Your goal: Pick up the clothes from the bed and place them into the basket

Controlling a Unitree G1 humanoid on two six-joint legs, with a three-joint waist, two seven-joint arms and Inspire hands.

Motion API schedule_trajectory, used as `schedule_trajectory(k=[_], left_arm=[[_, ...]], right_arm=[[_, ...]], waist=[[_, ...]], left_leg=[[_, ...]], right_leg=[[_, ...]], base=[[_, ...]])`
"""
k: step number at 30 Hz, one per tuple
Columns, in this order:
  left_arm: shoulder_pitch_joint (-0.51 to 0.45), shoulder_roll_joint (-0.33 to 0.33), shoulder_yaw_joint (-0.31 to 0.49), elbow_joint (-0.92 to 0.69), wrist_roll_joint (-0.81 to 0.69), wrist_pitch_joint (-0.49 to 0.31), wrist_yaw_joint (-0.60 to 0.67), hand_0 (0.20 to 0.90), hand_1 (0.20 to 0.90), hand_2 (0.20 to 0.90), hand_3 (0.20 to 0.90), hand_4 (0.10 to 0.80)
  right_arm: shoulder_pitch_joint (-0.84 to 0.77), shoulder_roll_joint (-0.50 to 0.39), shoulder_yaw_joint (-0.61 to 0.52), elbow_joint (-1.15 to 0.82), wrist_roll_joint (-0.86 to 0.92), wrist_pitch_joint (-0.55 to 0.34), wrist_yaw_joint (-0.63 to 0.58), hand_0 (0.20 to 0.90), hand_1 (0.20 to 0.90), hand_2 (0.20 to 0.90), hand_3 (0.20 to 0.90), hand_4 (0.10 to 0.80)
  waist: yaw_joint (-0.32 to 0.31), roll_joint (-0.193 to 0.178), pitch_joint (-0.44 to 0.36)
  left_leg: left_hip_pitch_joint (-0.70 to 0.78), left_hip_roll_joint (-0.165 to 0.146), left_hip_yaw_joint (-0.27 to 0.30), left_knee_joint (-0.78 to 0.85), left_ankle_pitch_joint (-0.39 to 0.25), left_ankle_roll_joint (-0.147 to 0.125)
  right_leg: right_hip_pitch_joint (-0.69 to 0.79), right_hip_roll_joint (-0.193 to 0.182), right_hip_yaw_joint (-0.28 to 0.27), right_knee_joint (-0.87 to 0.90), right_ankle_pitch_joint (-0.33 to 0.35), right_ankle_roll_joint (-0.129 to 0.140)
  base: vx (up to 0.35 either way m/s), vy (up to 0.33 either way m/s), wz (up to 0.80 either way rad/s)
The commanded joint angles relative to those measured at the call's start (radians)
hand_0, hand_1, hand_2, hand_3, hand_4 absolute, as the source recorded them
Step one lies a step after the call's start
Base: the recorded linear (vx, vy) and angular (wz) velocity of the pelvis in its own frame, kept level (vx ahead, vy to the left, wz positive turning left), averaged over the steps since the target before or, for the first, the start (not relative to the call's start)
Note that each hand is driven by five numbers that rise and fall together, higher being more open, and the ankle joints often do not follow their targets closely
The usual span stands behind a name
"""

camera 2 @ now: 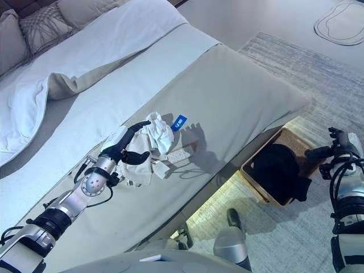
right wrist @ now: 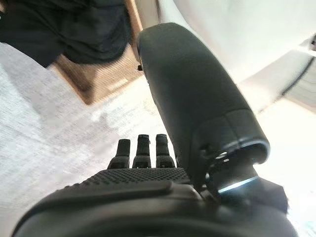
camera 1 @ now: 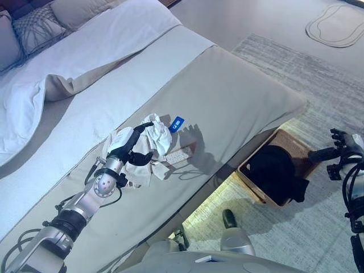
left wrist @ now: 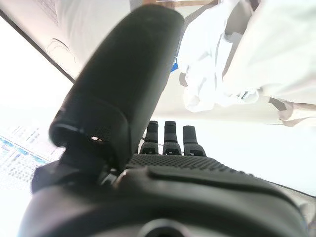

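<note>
Pickup step: left hand (camera 1: 126,147) over white clothes (camera 1: 157,136) near bed (camera 1: 239,96) foot edge, fingers apart, nothing gripped. Next: close, carry to basket (camera 1: 288,145) (dark garment inside). Right hand (camera 1: 340,149) moving, fingers relaxed.

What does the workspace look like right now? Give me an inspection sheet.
Surface: bed with grey cover, white duvet folded back.
Job's things: white clothes crumpled on the bed, blue tag beside them; basket on the floor by the bed, dark clothes already inside.
Clutter: nothing seen.
Hands: left hand above the white clothes, fingers relaxed, no grip; right hand open, off the bed past the basket.
Cables: nothing seen.
Surroundings: pillows, rug, floor mat.
</note>
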Motion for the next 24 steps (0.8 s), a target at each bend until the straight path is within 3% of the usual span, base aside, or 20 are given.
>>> schedule_trajectory(k=[1,6,11,14,19,24], left_arm=[[-0.063,0.01,0.097,-0.055,-0.006,-0.069,0.085,0.9,0.9,0.9,0.9,0.8],[-0.066,0.001,0.101,-0.035,0.002,-0.111,0.108,0.9,0.9,0.9,0.9,0.8],[-0.039,0.0,0.121,-0.014,0.026,-0.156,0.134,0.9,0.9,0.9,0.9,0.8],[-0.02,0.004,0.147,0.005,0.026,-0.17,0.147,0.9,0.9,0.9,0.9,0.8],[0.02,0.001,0.193,0.01,0.037,-0.208,0.179,0.9,0.9,0.9,0.9,0.8],[0.023,0.007,0.221,-0.004,0.059,-0.262,0.242,0.9,0.9,0.9,0.9,0.8]], right_arm=[[-0.138,-0.032,0.017,-0.103,0.077,-0.162,-0.025,0.9,0.9,0.9,0.9,0.8],[-0.183,-0.016,0.059,-0.109,0.083,-0.219,-0.008,0.9,0.9,0.9,0.9,0.8],[-0.265,-0.002,0.14,-0.112,0.055,-0.283,0.106,0.9,0.9,0.9,0.9,0.8],[-0.291,0.004,0.195,-0.136,0.008,-0.274,0.133,0.9,0.9,0.9,0.9,0.8],[-0.349,0.006,0.292,-0.167,-0.178,-0.294,0.081,0.9,0.9,0.9,0.9,0.8],[-0.414,0.001,0.375,-0.229,-0.329,-0.264,-0.008,0.9,0.9,0.9,0.9,0.8]], waist=[[0.048,-0.049,-0.077],[0.087,-0.074,-0.076],[0.136,-0.092,-0.063],[0.161,-0.101,-0.05],[0.212,-0.105,-0.01],[0.27,-0.104,0.09]], left_leg=[[0.08,-0.014,-0.025,0.082,-0.162,-0.019],[0.073,-0.015,-0.063,0.084,-0.156,-0.022],[0.053,-0.019,-0.108,0.093,-0.149,-0.029],[0.036,-0.022,-0.136,0.101,-0.142,-0.03],[-0.014,-0.031,-0.194,0.142,-0.135,-0.029],[-0.101,-0.051,-0.263,0.238,-0.137,-0.026]], right_leg=[[-0.055,0.034,-0.056,0.092,-0.021,-0.026],[-0.04,0.028,-0.086,0.092,-0.027,-0.031],[-0.033,0.022,-0.116,0.089,-0.032,-0.04],[-0.034,0.021,-0.134,0.096,-0.039,-0.047],[-0.061,0.019,-0.18,0.175,-0.085,-0.071],[-0.121,0.004,-0.238,0.292,-0.127,-0.099]], base=[[0.001,0.003,0.17],[-0.005,-0.019,0.2],[-0.001,-0.016,0.23],[0.011,-0.018,0.23],[-0.018,0.003,0.35],[-0.091,-0.006,0.45]])
